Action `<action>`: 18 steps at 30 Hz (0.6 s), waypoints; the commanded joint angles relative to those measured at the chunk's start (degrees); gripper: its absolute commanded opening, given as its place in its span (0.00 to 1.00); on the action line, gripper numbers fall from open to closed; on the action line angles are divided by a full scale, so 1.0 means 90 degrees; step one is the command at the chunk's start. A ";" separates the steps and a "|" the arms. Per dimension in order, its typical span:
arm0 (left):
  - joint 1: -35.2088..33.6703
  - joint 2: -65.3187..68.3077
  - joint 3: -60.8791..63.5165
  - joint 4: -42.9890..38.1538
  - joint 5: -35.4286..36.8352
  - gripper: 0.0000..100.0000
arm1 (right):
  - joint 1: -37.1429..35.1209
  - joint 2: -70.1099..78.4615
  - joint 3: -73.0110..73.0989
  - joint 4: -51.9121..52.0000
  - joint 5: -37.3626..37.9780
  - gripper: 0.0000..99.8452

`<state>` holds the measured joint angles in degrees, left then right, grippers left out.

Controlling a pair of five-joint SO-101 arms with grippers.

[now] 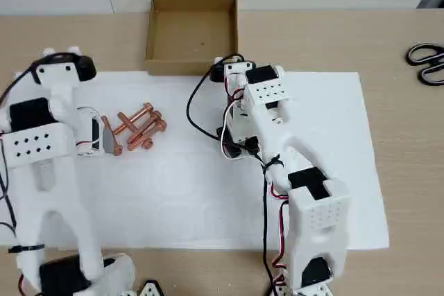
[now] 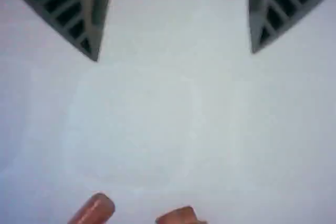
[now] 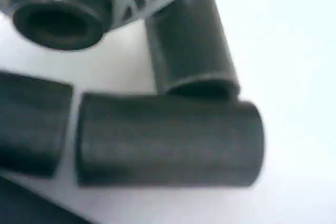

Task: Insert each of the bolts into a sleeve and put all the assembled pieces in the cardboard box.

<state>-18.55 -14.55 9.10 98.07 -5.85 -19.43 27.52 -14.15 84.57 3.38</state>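
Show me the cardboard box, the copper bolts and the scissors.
cardboard box (image 1: 191, 67), high view, front wall.
copper bolts (image 1: 136, 122), high view, a shaft mid-pile.
scissors (image 1: 429, 64), high view, where the handle loops meet.

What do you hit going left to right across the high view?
left arm → bolts → right arm → scissors. The cardboard box is left out: its span overlaps the bolts and the right arm.

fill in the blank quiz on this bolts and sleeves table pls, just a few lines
1. The cardboard box is ___.
2. The bolts lie in a pile on the ___ sheet.
3. The left gripper has its fingers ___.
4. The sleeves are ___ in colour.

Missing words: empty; white; open; black.
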 commanded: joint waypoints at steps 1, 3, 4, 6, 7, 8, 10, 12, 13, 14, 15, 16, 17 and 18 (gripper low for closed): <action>0.0166 0.0606 -0.0708 0.0225 -0.0498 0.18 | -0.0005 -0.0073 -0.0293 0.0103 0.0078 0.01; 0.0342 0.1260 -0.1099 0.0254 -0.0703 0.18 | 0.0005 -0.0073 -0.0293 0.0103 0.0088 0.01; 0.0420 0.1602 -0.1333 0.0254 -0.0791 0.18 | 0.0015 -0.0073 -0.0293 0.0112 0.0127 0.01; 0.0586 0.2237 -0.1792 0.0254 -0.1074 0.18 | 0.0054 -0.0103 -0.0342 0.0210 0.0234 0.01; 0.0674 0.2540 -0.2046 0.0254 -0.1221 0.18 | 0.0063 -0.0161 -0.0371 0.0317 0.0264 0.00; 0.0752 0.2794 -0.2291 0.0254 -0.1348 0.18 | 0.0083 -0.0239 -0.0391 0.0405 0.0264 0.00; 0.0908 0.3243 -0.2759 0.0254 -0.1524 0.18 | 0.0142 -0.0435 -0.0391 0.0513 0.0264 0.00; 0.1035 0.3595 -0.3228 0.0254 -0.1592 0.18 | 0.0210 -0.0601 -0.0391 0.0523 0.0264 0.00; 0.1094 0.3761 -0.3443 0.0254 -0.1602 0.18 | 0.0259 -0.0679 -0.0391 0.0562 0.0264 0.00; 0.1143 0.3907 -0.3658 0.0254 -0.1602 0.18 | 0.0288 -0.0747 -0.0391 0.0562 0.0264 0.00; 0.1192 0.4054 -0.3853 0.0254 -0.1602 0.18 | 0.0308 -0.0806 -0.0391 0.0571 0.0264 0.00; 0.1231 0.4210 -0.4049 0.0254 -0.1612 0.18 | 0.0308 -0.0864 -0.0391 0.0591 0.0264 0.00; 0.1260 0.4386 -0.4254 0.0254 -0.1661 0.18 | 0.0308 -0.0894 -0.0391 0.0591 0.0264 0.00; 0.1289 0.4571 -0.4449 0.0254 -0.1748 0.18 | 0.0308 -0.0904 -0.0381 0.0591 0.0264 0.00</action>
<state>-7.82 24.66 -24.84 99.03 -20.18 -16.97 23.91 -15.21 89.49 5.14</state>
